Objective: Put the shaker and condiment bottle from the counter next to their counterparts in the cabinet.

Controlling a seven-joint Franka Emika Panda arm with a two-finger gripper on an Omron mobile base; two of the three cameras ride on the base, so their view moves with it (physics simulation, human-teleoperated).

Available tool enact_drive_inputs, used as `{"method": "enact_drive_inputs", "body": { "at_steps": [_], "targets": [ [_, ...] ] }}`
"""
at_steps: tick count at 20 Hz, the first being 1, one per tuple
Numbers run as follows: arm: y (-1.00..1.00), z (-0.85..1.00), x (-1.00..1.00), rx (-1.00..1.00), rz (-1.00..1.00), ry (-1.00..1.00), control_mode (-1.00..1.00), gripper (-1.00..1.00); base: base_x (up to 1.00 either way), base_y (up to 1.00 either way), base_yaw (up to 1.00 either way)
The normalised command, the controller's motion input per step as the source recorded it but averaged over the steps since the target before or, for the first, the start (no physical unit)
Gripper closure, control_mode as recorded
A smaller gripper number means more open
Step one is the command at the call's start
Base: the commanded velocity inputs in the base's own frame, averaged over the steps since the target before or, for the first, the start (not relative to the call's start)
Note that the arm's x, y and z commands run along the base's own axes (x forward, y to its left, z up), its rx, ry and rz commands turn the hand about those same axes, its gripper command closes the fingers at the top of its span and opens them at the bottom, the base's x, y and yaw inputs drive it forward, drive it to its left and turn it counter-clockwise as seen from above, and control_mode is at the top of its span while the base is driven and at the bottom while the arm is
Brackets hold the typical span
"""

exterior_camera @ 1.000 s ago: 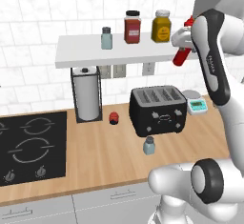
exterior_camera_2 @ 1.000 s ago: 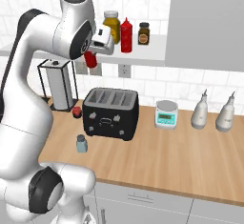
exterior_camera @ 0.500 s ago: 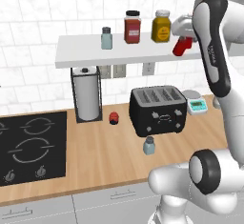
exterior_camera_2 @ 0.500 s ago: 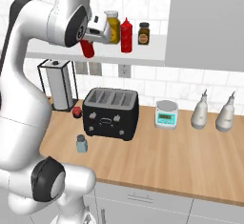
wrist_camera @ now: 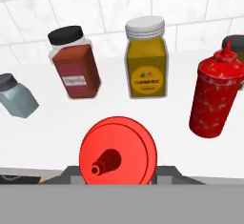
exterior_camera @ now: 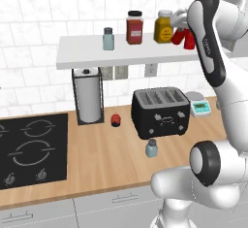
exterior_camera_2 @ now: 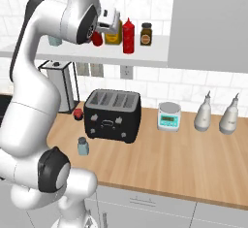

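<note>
The gripper (wrist_camera: 119,170) pinches the small bright red squeeze bottle (wrist_camera: 118,157) at the front edge of the white wall-mounted shelf board (exterior_camera: 121,57), apparently just above it, near the matching red squeeze bottle (wrist_camera: 214,96).

red condiment bottle (wrist_camera: 118,152), yellow-filled jar (wrist_camera: 146,61), black toaster (exterior_camera: 160,112), light-wood counter (exterior_camera: 106,159)

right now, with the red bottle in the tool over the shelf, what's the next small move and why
Probably lower the held bottle onto the bare shelf left of its twin, then open the tool. In the hand view it hangs in front of the yellow jar, with free space beneath it beside the twin.
</note>
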Motion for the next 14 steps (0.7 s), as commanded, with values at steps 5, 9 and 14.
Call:
{"method": "enact_drive_inputs", "body": {
  "at_steps": [5, 9, 14],
  "targets": [
    [-0.02, 0.0, 0.09, 0.0, 0.0, 0.01, -1.0, 1.0, 0.0, 0.0, 0.0],
    [-0.59, 0.0, 0.48, 0.0, 0.05, 0.13, -1.0, 1.0, 0.0, 0.0, 0.0],
    [0.13, 0.0, 0.01, -0.01, 0.0, 0.01, -1.0, 1.0, 0.0, 0.0, 0.0]
  ]
}}
